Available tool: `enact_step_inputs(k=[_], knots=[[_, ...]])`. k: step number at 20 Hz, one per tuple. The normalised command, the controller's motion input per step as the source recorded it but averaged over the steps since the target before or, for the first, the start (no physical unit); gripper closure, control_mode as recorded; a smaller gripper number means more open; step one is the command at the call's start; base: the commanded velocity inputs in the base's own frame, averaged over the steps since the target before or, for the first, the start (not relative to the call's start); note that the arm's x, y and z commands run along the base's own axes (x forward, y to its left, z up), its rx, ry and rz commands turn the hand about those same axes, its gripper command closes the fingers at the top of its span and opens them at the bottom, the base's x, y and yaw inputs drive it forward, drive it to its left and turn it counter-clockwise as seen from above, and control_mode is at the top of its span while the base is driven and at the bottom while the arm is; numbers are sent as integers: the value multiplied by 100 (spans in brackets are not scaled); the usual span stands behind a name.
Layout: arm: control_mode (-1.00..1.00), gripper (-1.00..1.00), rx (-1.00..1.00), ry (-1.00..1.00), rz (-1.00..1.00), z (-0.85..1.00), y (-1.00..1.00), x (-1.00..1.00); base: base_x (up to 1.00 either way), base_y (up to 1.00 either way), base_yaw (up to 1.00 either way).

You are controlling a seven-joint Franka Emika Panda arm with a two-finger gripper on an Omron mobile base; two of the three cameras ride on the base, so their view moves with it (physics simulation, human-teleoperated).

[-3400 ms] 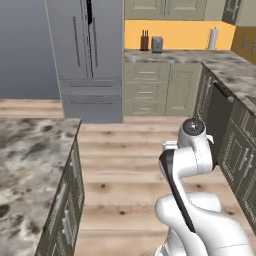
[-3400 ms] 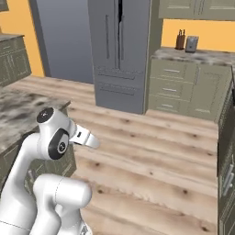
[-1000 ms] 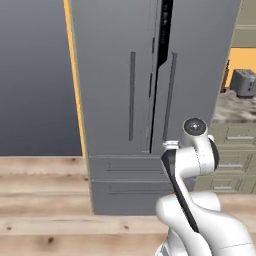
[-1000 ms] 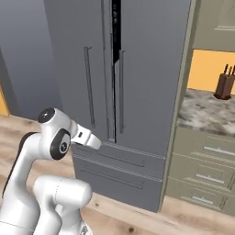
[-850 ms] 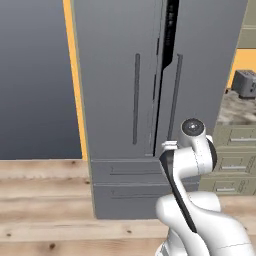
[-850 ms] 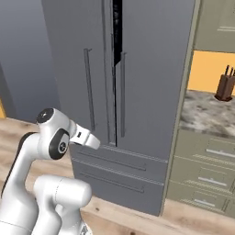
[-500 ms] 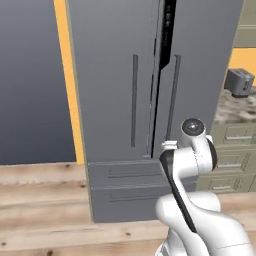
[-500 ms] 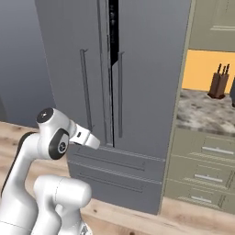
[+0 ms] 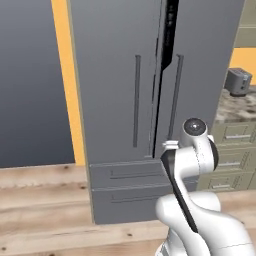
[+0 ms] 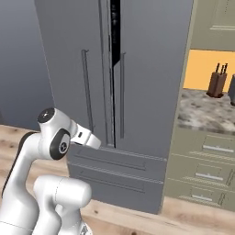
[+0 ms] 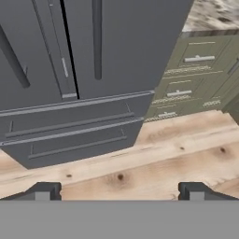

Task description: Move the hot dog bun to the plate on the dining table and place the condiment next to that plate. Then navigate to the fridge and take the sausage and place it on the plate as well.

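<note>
Fridge (image 9: 150,100) nearer than before — ahead of spread, empty pincer (image 11: 119,190)

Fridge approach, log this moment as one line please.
phase: at fridge | doors: right door ajar | fingers: open, empty | sausage: not yet taken

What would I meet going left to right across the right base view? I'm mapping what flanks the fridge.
Arm → fridge left handle → fridge right handle → cabinet drawers → knife block.
</note>
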Motion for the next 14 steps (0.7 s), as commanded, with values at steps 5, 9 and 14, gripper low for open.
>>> enact_step_inputs(k=[5,9,14], knots=[[100,-100,0,0,0,0,0,0,30,54,-11],[100,-100,0,0,0,0,0,0,28,29,-12],[100,-100,0,0,0,0,0,0,36,0,-4]])
